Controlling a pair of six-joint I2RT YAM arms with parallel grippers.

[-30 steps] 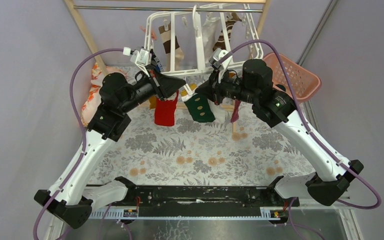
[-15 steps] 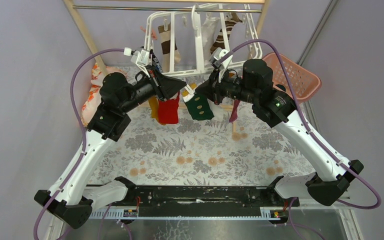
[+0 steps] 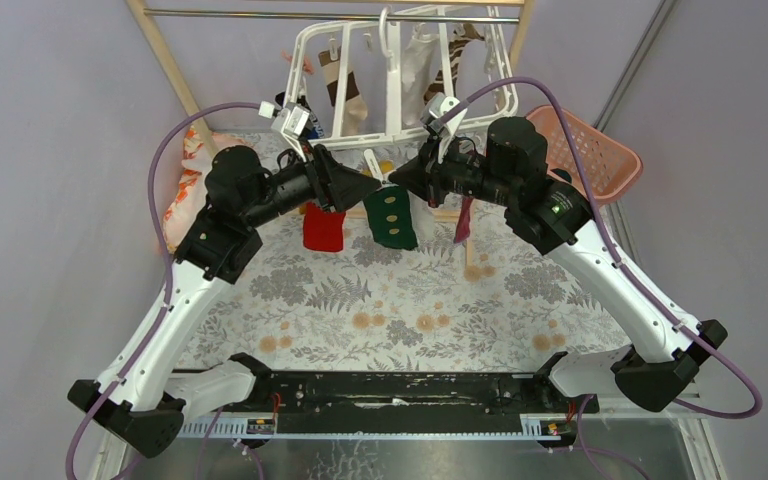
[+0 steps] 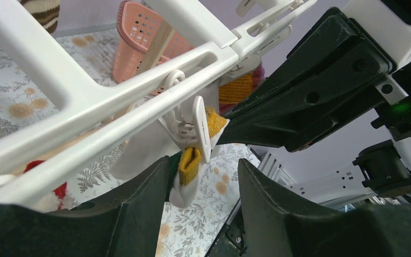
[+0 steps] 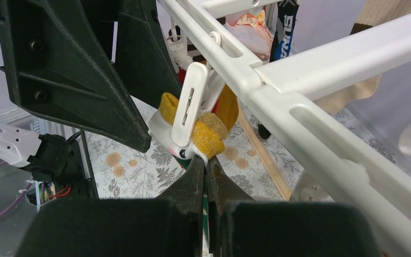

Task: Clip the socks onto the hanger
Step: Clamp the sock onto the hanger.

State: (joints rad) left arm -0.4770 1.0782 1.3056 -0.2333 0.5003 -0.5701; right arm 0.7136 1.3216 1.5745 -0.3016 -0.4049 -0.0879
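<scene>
My left claw [image 4: 200,174] stood with jaws apart on either side of the clip [image 4: 199,128], which gripped the green sock [image 3: 391,215] by its yellow cuff. My right claw [image 5: 206,168] pinched that sock just below the clip. The red sock [image 3: 323,228] and striped socks [image 3: 341,85] hung on the hanger [image 3: 396,100]. Left to do: release the green sock. Whether further socks waited, I could not tell.

Smooth white plastic hanger [image 4: 85,101], ribbed cloth sock [image 4: 190,163]

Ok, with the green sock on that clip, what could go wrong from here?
The clip bites only the yellow cuff of the green sock; it may slip out. The right gripper is shut on the sock below the clip; pulling away closed could tug it free. The left gripper, open close to the clip, could snag it or the hanger backing out.
</scene>
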